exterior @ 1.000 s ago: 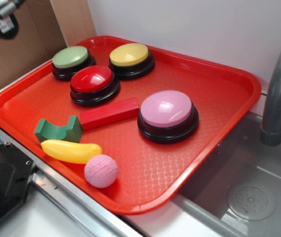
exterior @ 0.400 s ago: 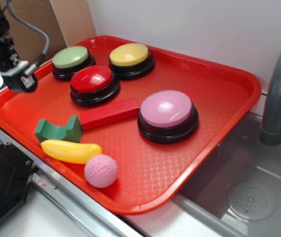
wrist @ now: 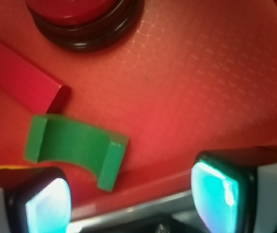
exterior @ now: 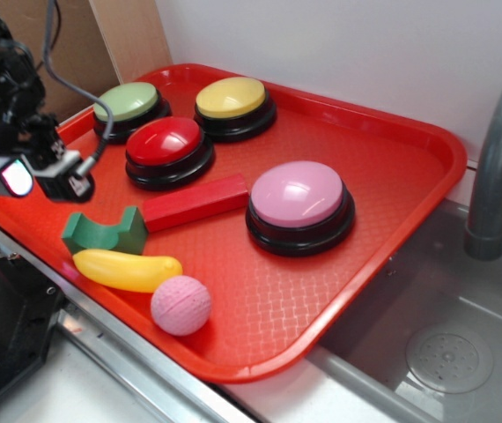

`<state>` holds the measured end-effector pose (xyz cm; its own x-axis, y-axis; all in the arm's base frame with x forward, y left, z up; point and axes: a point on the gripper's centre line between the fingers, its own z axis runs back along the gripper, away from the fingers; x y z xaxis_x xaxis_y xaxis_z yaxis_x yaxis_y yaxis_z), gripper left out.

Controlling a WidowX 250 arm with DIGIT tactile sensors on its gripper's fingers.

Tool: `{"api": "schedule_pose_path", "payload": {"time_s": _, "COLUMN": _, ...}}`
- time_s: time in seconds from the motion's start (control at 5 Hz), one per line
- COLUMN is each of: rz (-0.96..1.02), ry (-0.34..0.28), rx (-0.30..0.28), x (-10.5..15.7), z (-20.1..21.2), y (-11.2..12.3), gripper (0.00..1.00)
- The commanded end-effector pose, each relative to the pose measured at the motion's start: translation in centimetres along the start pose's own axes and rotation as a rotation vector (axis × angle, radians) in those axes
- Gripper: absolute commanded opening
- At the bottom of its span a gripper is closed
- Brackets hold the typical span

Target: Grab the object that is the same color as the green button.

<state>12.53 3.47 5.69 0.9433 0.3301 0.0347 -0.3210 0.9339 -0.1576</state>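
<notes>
On the red tray (exterior: 427, 145) sat four dome buttons: one green button (exterior: 126, 101), one yellow (exterior: 231, 96), one red (exterior: 165, 141) and one pink (exterior: 297, 194). There were two blocks, one green notched block (exterior: 103, 231) and one red rectangular block (exterior: 195, 202). One yellow banana (exterior: 126, 269) and one pink ball (exterior: 180, 305) completed the count.
</notes>
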Motion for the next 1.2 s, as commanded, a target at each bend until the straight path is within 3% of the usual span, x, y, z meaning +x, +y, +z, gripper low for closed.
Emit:
{"api": "schedule_pose_path", "payload": {"time_s": 0.0, "rz": 0.001, "ry": 0.005, "rx": 0.016, "x": 0.25, "z": -2.36, "y": -0.45, "gripper": 1.00}}
{"api": "schedule_pose_path", "payload": {"time_s": 0.2, "rz": 0.025, "ry": -0.001, "rx": 0.011, "x": 0.42, "z": -2.43, "y": -0.35, "gripper": 1.00}}
{"api": "schedule_pose_path", "payload": {"time_s": 0.4, "rz": 0.031, "ry": 0.002, "rx": 0.011, "x": 0.52, "z": -2.61, "y": -0.22, "gripper": 0.00}}
{"api": "schedule_pose_path", "payload": {"time_s": 1.0, "rz": 0.042, "ry": 0.009, "rx": 0.023, "x": 0.51, "z": -2.58, "y": 0.05, "gripper": 0.00}}
